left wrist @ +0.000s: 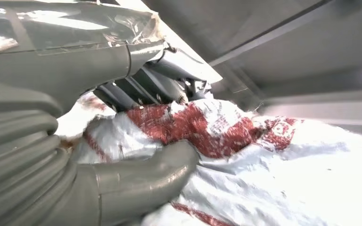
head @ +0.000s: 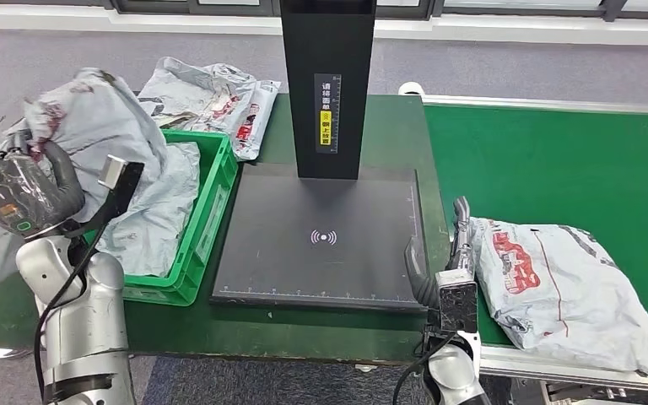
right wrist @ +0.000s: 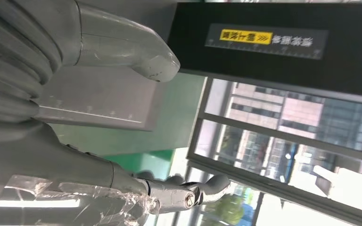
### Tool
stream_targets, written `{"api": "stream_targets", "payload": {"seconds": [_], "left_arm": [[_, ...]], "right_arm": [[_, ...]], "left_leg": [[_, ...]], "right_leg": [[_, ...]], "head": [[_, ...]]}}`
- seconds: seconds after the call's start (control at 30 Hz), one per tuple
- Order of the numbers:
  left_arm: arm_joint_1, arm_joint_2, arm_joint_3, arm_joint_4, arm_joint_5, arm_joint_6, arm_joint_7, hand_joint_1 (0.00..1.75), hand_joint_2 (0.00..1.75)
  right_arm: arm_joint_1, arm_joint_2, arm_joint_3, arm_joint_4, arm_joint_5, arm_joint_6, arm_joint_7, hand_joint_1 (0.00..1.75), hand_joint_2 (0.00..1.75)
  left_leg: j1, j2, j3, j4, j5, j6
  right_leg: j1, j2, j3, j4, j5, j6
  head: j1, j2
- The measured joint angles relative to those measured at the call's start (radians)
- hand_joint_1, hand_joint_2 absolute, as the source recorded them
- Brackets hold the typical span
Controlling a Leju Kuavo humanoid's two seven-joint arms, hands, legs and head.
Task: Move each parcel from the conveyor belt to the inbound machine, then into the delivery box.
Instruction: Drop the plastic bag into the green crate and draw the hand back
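My left hand is raised at the far left and grips a crumpled grey parcel with red print, which hangs over the green delivery box. The left wrist view shows the hand with thumb and fingers pinching that parcel. Another grey parcel lies inside the box. A further parcel lies on the green conveyor belt. My right hand stands open with nothing in it, between that parcel and the inbound machine's black plate. In the right wrist view the hand has its fingers spread.
The machine's black column rises at the back of the plate and appears in the right wrist view. One more grey parcel lies on the table behind the box. The conveyor's white rail runs along the near right.
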Motion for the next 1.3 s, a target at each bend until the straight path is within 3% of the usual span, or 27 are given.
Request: {"api": "stream_targets", "payload": {"seconds": [0.07,0.13,0.3,0.37,0.53,0.7,0.87,0.93,1.03,1.17,1.27,1.3], "left_arm": [[-0.009,0.057,-0.065,0.094,0.000,0.000,0.137,0.00,1.75],[-0.029,0.105,-0.120,0.203,0.000,0.000,0.212,0.00,1.75],[-0.140,0.178,-0.185,0.538,0.050,0.000,0.243,0.00,1.75],[-0.181,0.192,-0.183,0.652,0.137,0.000,0.184,0.00,1.75],[-0.231,0.191,-0.115,0.777,0.438,0.002,-0.089,0.00,1.75],[-0.262,0.182,-0.068,0.821,0.515,0.000,-0.149,0.00,1.75],[-0.279,0.159,-0.042,0.827,0.808,-0.031,-0.342,0.00,1.75],[-0.270,0.140,-0.043,0.796,0.963,-0.080,-0.418,0.00,1.75],[-0.224,0.102,-0.085,0.687,1.254,-0.249,-0.466,0.00,1.75],[-0.148,0.060,-0.194,0.542,1.447,-0.368,-0.439,0.00,1.75],[-0.112,0.040,-0.262,0.478,1.528,-0.464,-0.416,0.00,1.75],[-0.101,0.036,-0.286,0.461,1.556,-0.525,-0.406,0.00,1.75]], "right_arm": [[0.002,-0.002,0.000,-0.004,0.006,0.004,0.008,0.00,1.75],[0.002,-0.003,0.000,-0.008,0.014,0.012,0.020,0.00,1.75],[-0.005,-0.003,0.000,-0.012,0.041,0.043,0.060,0.00,1.75],[-0.005,-0.004,0.000,-0.013,0.053,0.054,0.073,0.00,1.75],[-0.004,-0.006,-0.004,-0.013,0.072,0.069,0.088,0.00,1.75],[-0.004,-0.007,-0.016,-0.013,0.074,0.073,0.089,0.00,1.75],[-0.008,-0.007,-0.036,-0.008,0.085,0.045,0.091,0.00,1.75],[-0.014,-0.007,-0.054,0.004,0.101,0.015,0.089,0.00,1.75],[-0.033,-0.010,-0.098,0.043,0.150,-0.048,0.098,0.00,1.75],[-0.063,-0.021,-0.161,0.107,0.198,-0.074,0.114,0.00,0.00],[-0.084,-0.028,-0.193,0.152,0.257,-0.102,0.160,0.00,0.00],[-0.091,-0.031,-0.207,0.173,0.304,-0.121,0.191,0.00,0.44]], "left_leg": [[0.000,0.000,0.000,0.000,0.001,-0.001],[0.000,-0.001,0.000,0.000,0.001,-0.001],[0.000,0.002,0.000,0.000,0.002,-0.001],[0.000,0.002,0.000,0.000,0.002,-0.001],[0.000,0.002,0.000,0.000,0.001,-0.001],[0.000,0.001,-0.001,0.000,0.001,-0.001],[0.000,0.001,-0.001,0.000,0.001,-0.001],[0.000,0.001,0.000,0.000,0.001,-0.001],[0.000,0.001,0.000,0.000,0.001,-0.001],[0.000,-0.003,-0.002,0.001,0.002,0.000],[-0.001,-0.002,-0.002,0.001,0.001,0.001],[-0.001,-0.002,-0.002,0.001,0.001,0.001]], "right_leg": [[0.001,0.000,0.000,0.000,0.000,0.000],[0.001,0.000,0.000,0.000,0.000,-0.001],[0.001,0.001,0.000,0.000,0.002,-0.002],[0.001,0.001,0.000,0.000,0.002,-0.002],[0.001,0.001,0.000,0.000,0.002,-0.002],[0.001,0.001,-0.001,0.000,0.002,-0.002],[0.001,0.000,0.000,0.000,0.002,-0.002],[0.001,0.000,0.000,0.000,0.002,-0.002],[0.000,0.000,0.000,0.000,0.002,-0.002],[-0.001,-0.002,0.000,0.000,0.002,-0.001],[-0.001,-0.002,0.000,0.000,0.002,-0.001],[-0.002,-0.002,0.000,-0.001,0.002,-0.001]], "head": [[0.000,0.000],[0.000,0.000],[0.000,0.000],[0.000,0.000],[0.000,0.000],[0.000,0.000],[0.000,0.000],[0.000,0.000],[0.000,0.000],[0.001,0.000],[0.000,0.000],[0.000,0.000]]}}
